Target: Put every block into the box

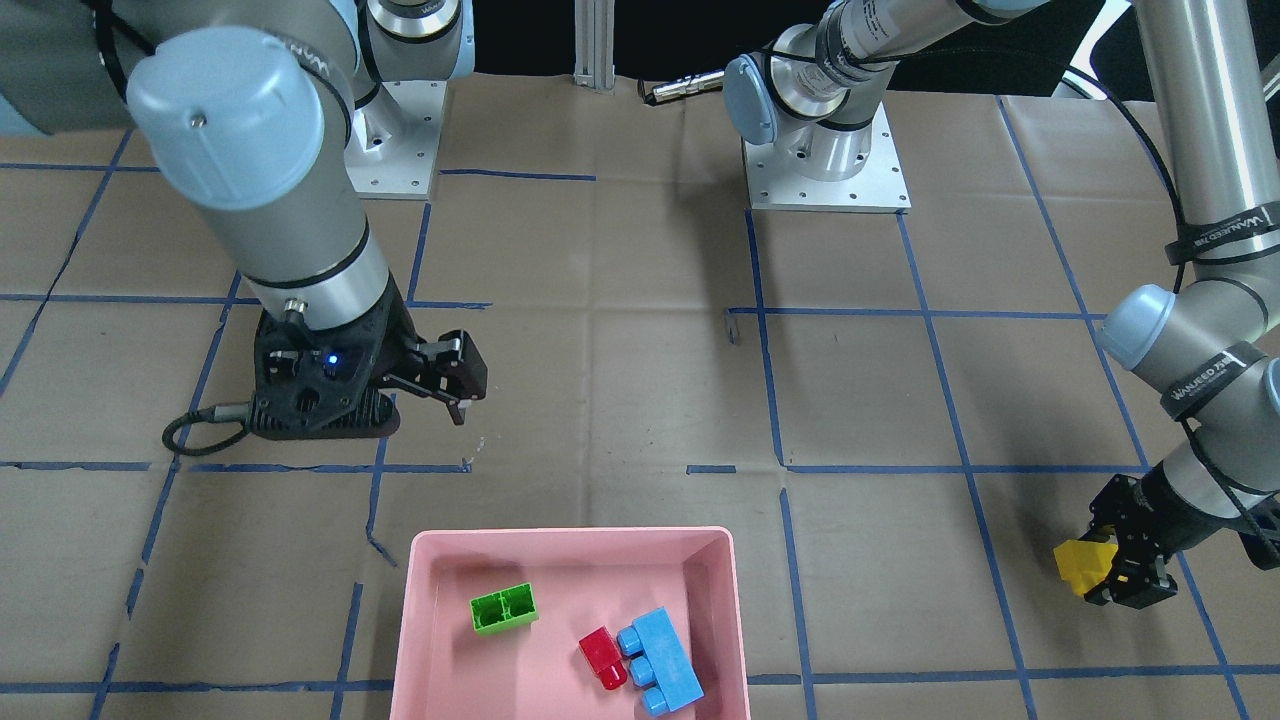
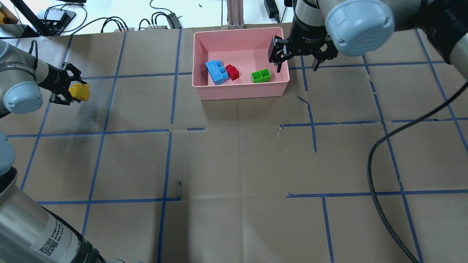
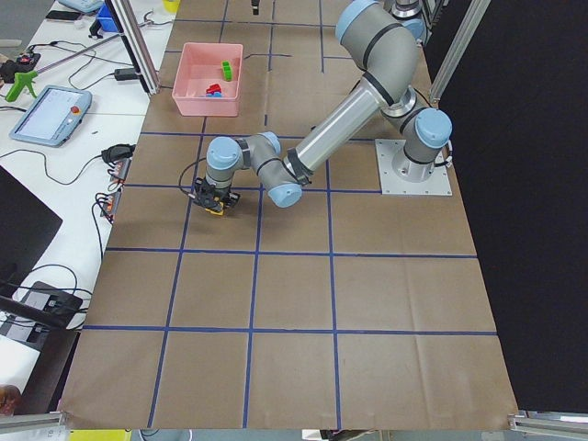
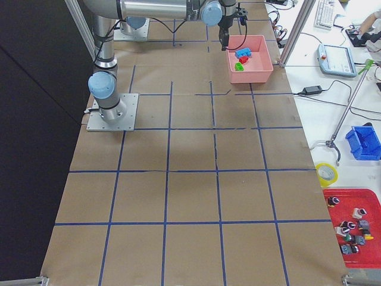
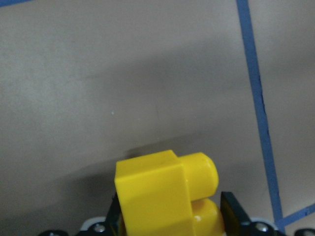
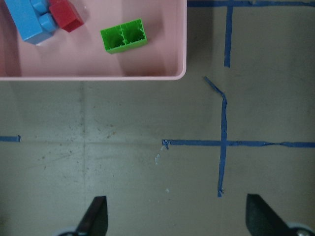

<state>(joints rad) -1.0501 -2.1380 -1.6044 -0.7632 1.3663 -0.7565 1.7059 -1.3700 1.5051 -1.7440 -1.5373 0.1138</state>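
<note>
The pink box [image 2: 241,93] stands at the table's far middle; it also shows in the front view [image 1: 570,540]. In it lie the green block [image 2: 260,76], the red block [image 2: 232,72] and the blue block [image 2: 216,72]. My left gripper [image 2: 71,86] is shut on the yellow block [image 2: 79,91], held just above the table far to the box's left; the block shows at the bottom of the left wrist view [image 5: 165,194]. My right gripper [image 2: 298,58] is open and empty, high beside the box's right rim. In its wrist view the fingertips [image 6: 96,216] stand wide apart.
The table is brown paper with a blue tape grid [image 2: 170,131]. A black cable [image 2: 380,204] hangs from my right arm over the table's right side. Arm bases [image 1: 825,165] sit at the robot's edge.
</note>
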